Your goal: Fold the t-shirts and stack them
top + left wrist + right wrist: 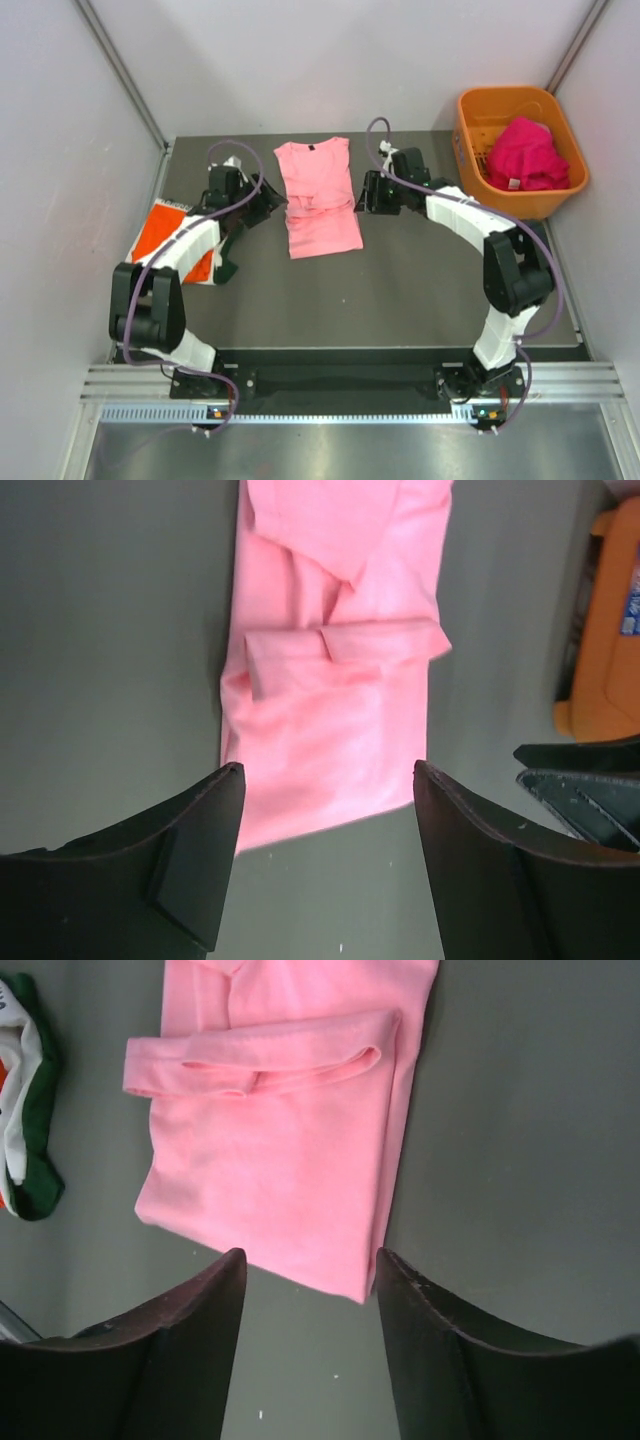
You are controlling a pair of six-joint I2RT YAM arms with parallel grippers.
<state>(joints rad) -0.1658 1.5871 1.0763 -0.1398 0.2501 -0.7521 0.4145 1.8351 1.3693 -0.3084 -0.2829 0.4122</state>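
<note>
Two sets stand spread, pinching nothing: left fingers (190,860) and right fingers (180,1330), with the pink t-shirt (318,200) flat on the bench (420,280) just past their tips, sleeves folded in. Recommended: pinch both hem corners level, then carry them squarely to the collar. The basket (605,660) label, farther out, is unreadable.

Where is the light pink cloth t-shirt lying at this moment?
In the top view, the light pink cloth t-shirt lies on the dark grey table, rear middle, between the left pincer and the right pincer.
</note>
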